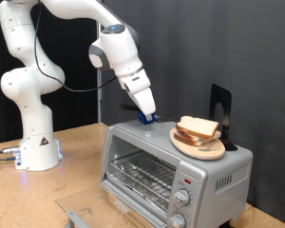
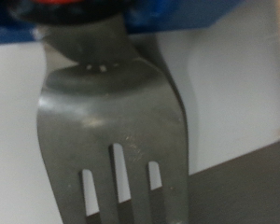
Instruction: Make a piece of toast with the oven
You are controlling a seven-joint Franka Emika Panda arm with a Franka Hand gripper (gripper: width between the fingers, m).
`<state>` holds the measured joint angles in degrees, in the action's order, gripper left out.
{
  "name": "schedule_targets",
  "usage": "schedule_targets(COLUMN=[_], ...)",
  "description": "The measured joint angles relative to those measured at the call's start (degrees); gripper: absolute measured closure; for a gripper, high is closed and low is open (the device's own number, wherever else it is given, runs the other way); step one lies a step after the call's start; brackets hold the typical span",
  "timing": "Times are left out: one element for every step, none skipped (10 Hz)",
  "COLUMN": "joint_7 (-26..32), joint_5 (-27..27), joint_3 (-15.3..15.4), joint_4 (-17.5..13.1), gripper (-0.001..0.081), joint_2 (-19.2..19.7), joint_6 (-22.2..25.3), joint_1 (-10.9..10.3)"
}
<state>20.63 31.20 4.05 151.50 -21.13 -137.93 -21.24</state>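
Observation:
The oven (image 1: 171, 166) is a silver-grey toaster oven with a glass door, a wire rack and two knobs, at the exterior view's lower right. Two slices of bread lie stacked on a round wooden plate (image 1: 198, 144) on the oven's top. My gripper (image 1: 146, 114) reaches down to the oven's top, to the left of the plate, with its tip at a small blue thing (image 1: 148, 119). The wrist view is filled by a metal fork (image 2: 107, 121), very close and blurred, with blue (image 2: 205, 19) at its handle end. My fingers are hidden there.
A black stand (image 1: 219, 109) is behind the plate on the oven's top. The oven stands on a wooden table (image 1: 76, 180). My white arm's base (image 1: 36, 142) is at the exterior view's left. The grey metal handle of the oven's open door is at the door's front edge.

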Motion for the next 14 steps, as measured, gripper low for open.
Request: schedule_targets(joint_7=[0.0, 0.0, 0.0, 0.1, 1.1, 3.3, 5.5, 7.3, 7.8, 7.8, 6.2, 3.3, 4.0, 5.0], joint_5=[-0.3, -0.3, -0.4, -0.1, 1.5, 4.6, 7.7, 10.1, 11.1, 11.2, 10.1, 7.9, 8.2, 11.7], joint_3=[-0.3, -0.3, -0.3, -0.3, -0.2, -0.3, -0.6, -1.1, -1.5, -2.0, -2.9, -3.7, -3.3, -3.0], joint_4=[-0.3, -0.3, -0.3, -0.1, 0.6, 1.3, 1.5, 1.4, 1.3, 1.0, 0.1, -1.6, -1.0, 0.2], gripper=[0.0312, 0.0312, 0.0312, 0.0312, 0.0312, 0.0312, 0.0312, 0.0312, 0.0312, 0.0312, 0.0312, 0.0312, 0.0312, 0.0312], joint_2=[-0.2, -0.3, -0.3, -0.3, -0.2, -0.3, -0.5, -1.3, -2.3, -3.8, -5.4, -7.0, -6.9, -7.0], joint_6=[2.2, 2.5, 2.5, 1.1, -3.3, -7.9, -10.2, -10.8, -10.6, -8.9, -3.6, 4.5, 1.7, -3.4], joint_1=[0.2, 0.3, 0.3, 0.3, 0.0, -0.7, -1.3, -1.7, -1.8, -1.7, -1.2, 0.5, 0.4, -0.3])
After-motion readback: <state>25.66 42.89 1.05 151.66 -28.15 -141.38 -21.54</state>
